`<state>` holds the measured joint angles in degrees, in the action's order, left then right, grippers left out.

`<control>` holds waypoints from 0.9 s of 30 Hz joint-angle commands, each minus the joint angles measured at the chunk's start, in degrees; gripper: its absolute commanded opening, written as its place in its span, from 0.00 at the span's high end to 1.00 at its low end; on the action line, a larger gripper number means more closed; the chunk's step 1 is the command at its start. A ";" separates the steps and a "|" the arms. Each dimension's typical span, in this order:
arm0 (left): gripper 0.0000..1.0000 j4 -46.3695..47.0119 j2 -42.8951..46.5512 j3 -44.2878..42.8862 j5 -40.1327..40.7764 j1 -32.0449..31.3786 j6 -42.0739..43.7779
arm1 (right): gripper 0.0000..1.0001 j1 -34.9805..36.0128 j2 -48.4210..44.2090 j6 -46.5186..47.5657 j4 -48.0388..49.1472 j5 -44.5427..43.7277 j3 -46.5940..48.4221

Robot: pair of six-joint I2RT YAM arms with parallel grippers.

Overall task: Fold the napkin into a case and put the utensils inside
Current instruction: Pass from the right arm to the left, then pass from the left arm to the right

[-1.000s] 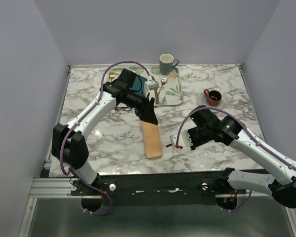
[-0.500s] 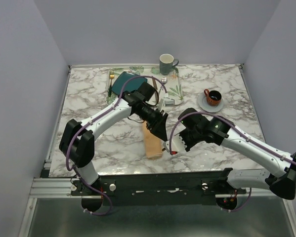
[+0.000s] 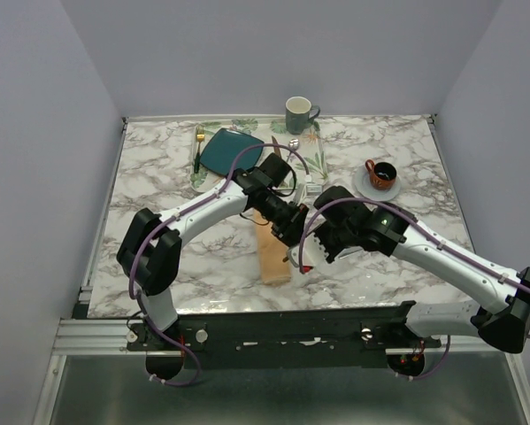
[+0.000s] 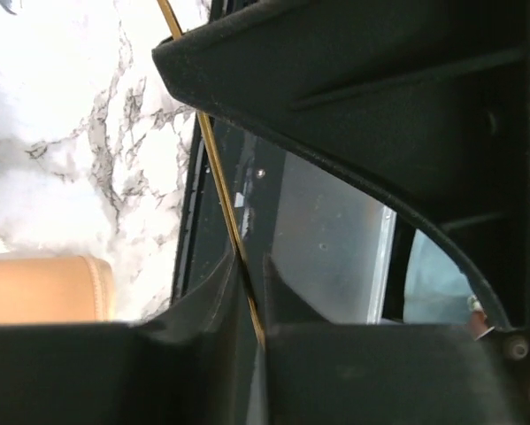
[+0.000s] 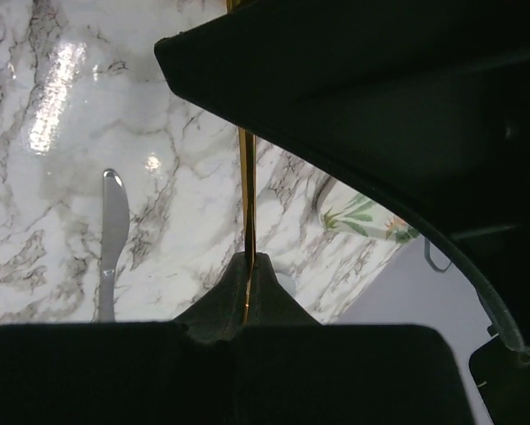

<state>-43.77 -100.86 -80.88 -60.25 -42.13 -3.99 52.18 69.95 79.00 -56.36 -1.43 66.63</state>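
Note:
The napkin lies folded into a narrow peach strip near the table's front middle; its end also shows in the left wrist view. Just right of it my two grippers meet above the marble. My right gripper is shut on the thin gold spoon handle. My left gripper has its fingers pressed on the same gold spoon handle. The spoon's bowl is hidden. The silver-grey knife lies flat on the marble under the right gripper.
A leaf-patterned tray at the back holds a teal plate and a dark-handled gold fork. A green mug stands behind it. An orange cup on a saucer sits at the right.
My left arm swung from the tray to the centre and its jaws closed on the spoon handle. My right arm carried the spoon left to meet it.

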 commanded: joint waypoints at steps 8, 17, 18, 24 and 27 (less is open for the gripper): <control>1.00 48.15 12.76 20.99 -0.76 6.78 -32.82 | 0.43 0.46 -4.90 -12.70 17.42 -5.51 6.39; 1.00 63.25 21.22 27.95 14.01 10.57 -40.55 | 0.32 -10.77 -4.23 -61.47 13.66 3.93 18.69; 1.00 64.41 21.84 28.58 15.32 10.75 -41.27 | 0.33 -13.05 -2.91 -65.60 11.56 6.33 22.89; 1.00 69.96 24.57 32.10 23.16 11.19 -43.29 | 0.42 -24.41 3.79 -90.67 12.66 26.56 27.86; 1.00 70.92 25.10 32.89 24.12 11.10 -44.00 | 0.45 -24.50 4.57 -97.18 15.56 31.13 24.78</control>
<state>20.82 -77.65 -49.12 -41.78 -31.22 -45.56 27.88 73.63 -0.16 -42.44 15.64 93.91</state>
